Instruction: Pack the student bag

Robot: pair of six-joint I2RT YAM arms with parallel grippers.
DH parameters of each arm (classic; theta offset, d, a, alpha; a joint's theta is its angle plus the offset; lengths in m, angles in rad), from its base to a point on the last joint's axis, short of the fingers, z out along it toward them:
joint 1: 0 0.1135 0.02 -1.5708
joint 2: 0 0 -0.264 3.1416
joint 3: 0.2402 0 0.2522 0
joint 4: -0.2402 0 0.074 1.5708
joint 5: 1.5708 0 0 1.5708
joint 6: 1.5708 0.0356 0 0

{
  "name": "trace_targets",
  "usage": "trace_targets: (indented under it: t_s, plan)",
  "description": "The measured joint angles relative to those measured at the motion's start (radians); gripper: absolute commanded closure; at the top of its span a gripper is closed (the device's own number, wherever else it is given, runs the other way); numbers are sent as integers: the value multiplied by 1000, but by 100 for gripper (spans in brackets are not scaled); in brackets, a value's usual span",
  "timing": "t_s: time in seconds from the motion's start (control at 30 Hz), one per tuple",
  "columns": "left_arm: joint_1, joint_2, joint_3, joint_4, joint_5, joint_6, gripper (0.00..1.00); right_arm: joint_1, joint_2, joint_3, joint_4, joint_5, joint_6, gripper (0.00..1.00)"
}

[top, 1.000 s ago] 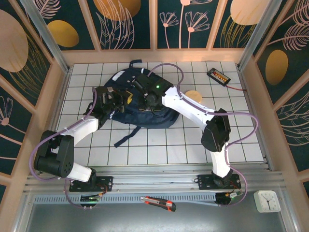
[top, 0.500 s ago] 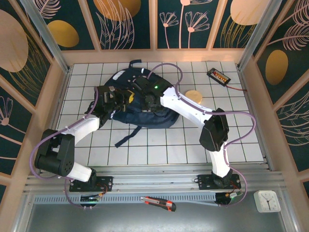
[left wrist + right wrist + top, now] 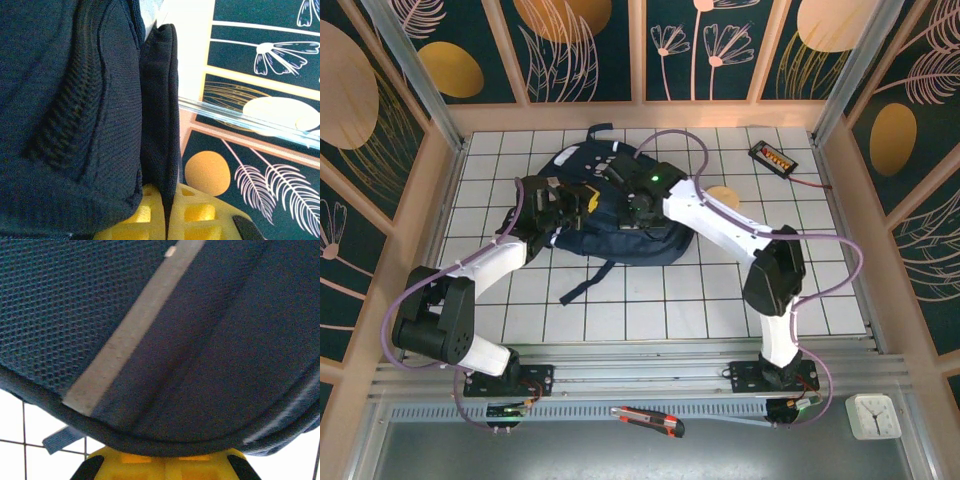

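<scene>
Right gripper [image 3: 636, 206] just finished closing: over the last second it went from part open to fully shut, and the right arm nudged slightly toward the upper right of the top view, so its forearm now hides more of the tan disc [image 3: 724, 193]. In the right wrist view the piped rim of the student bag [image 3: 225, 340] curves across just above the yellow fingers [image 3: 120, 460]. I read that as a pinch on the bag's edge near the light stripe [image 3: 135, 330], though the actual contact sits at the bottom of the frame. Left gripper [image 3: 167, 212] hasn't changed: clamped, with a dark fold of bag fabric coming down between its yellow fingers [image 3: 200, 220]. The student bag [image 3: 620, 240] sits in the same spot, upper centre of the tiled table [image 3: 650, 310], with both wrists over its middle and a strap trailing toward lower left. So both pincers now have cloth, which looks like setup for spreading or lifting the opening. Nothing is packed yet, so it's early in the task. The black device with the orange strip [image 3: 772, 156] sits at upper right, well apart from the bag. Watch for thin fabric slipping out of the right pinch when tension comes on.
</scene>
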Motion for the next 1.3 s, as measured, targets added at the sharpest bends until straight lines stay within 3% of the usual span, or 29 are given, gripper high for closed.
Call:
trace_targets:
  t_s: [0.33, 0.77, 0.83, 0.93, 1.0, 1.07, 1.3]
  plan:
    - [35, -14, -63, 5, 48, 55, 100, -98, -130, -230, 178, -239, -104, 100]
    - [126, 48, 2, -51, 120, 205, 98, -97, -74, -221, 311, -396, -100, 100]
    - [142, 82, 58, -96, 123, 256, 75, -97, -35, -200, 340, -423, -80, 100]
    - [161, 82, 97, -142, 109, 312, 51, -93, 26, -157, 364, -468, -56, 100]
    - [171, 55, 98, -171, 94, 336, 41, -87, 63, -119, 362, -494, -55, 100]
    - [175, -2, 66, -187, 75, 348, 34, -81, 90, -78, 347, -510, -57, 100]
    - [171, -237, -184, -151, 54, 257, 35, -69, 130, 5, 319, -534, -82, 100]
